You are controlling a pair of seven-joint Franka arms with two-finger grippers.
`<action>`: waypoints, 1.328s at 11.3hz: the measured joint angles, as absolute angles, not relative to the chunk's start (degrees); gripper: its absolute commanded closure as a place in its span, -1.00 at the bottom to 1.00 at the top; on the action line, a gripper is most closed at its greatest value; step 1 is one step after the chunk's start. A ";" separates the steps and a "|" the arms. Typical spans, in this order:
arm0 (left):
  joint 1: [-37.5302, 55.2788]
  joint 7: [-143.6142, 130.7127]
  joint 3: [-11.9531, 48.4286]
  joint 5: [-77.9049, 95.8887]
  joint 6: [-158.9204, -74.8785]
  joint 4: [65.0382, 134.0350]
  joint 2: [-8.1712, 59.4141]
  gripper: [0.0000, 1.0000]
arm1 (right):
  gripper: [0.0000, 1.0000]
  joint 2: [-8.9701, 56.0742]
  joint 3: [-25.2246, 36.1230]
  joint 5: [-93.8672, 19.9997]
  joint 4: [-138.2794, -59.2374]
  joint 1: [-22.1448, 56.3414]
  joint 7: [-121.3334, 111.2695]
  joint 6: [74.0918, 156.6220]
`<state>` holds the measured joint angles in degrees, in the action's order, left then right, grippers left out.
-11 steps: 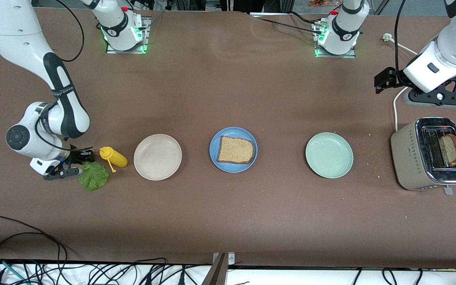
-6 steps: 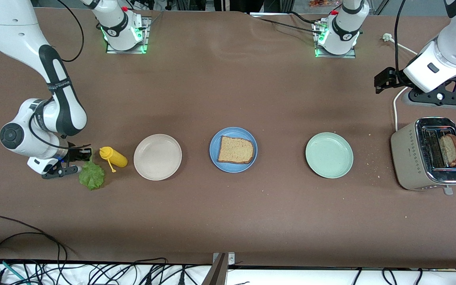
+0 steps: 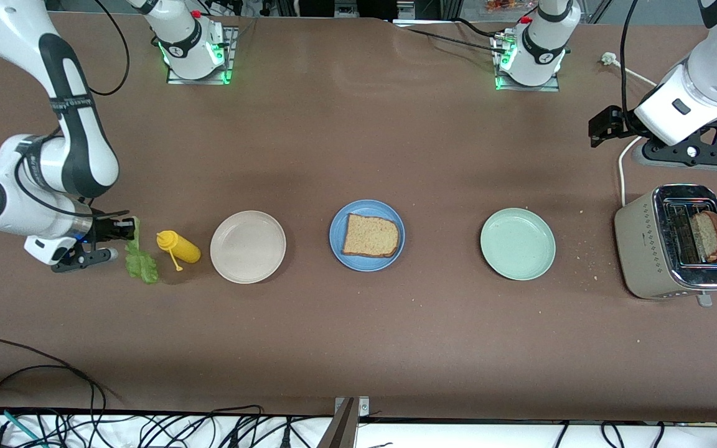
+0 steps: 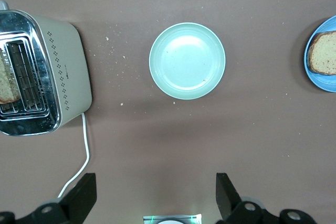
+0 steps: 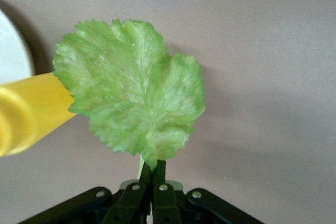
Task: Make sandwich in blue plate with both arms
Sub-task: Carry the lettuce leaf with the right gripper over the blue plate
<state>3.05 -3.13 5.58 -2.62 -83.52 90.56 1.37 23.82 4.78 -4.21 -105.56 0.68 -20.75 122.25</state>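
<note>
Right wrist view shows my right gripper (image 5: 152, 174) with fingers pinched on the lettuce leaf (image 5: 128, 90) stem, beside the yellow bottle (image 3: 179, 247). Next: carry it toward three o'clock onto the bread slice (image 3: 370, 236) in the blue plate (image 3: 338, 252). My left gripper (image 4: 155, 200) waits, fingers spread, near the toaster (image 3: 673, 242).

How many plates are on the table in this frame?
3, in a row: a beige plate toward the right arm's end, the blue plate in the middle holding a bread slice, and a pale green plate toward the left arm's end. None looks hidden.
</note>
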 measured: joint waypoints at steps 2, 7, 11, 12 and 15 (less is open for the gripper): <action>3.05 -3.13 5.58 -2.62 -83.52 90.54 1.39 -1.00 | 1.00 20.54 4.71 -4.21 -105.56 0.68 -21.25 118.28; 3.05 -3.13 5.56 -2.62 -83.47 90.51 1.42 -1.00 | 1.00 14.16 4.46 -4.22 -103.37 0.75 -21.34 106.12; 3.05 -3.13 5.53 -2.62 -83.46 90.50 1.43 -1.00 | 1.00 11.33 4.00 -4.27 -100.61 5.59 -13.15 99.91; 3.05 -3.13 5.52 -2.62 -83.46 90.50 1.43 -1.00 | 1.00 11.45 4.17 -4.28 -100.18 8.10 -8.88 99.72; 3.04 -3.13 5.50 -2.62 -83.46 90.50 1.42 -1.00 | 1.00 13.67 4.69 -4.30 -97.84 15.66 4.21 99.72</action>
<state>3.04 -3.13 5.50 -2.62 -83.46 90.50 1.42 13.67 4.69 -4.30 -97.84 15.66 4.21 99.72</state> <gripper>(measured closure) 0.000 0.978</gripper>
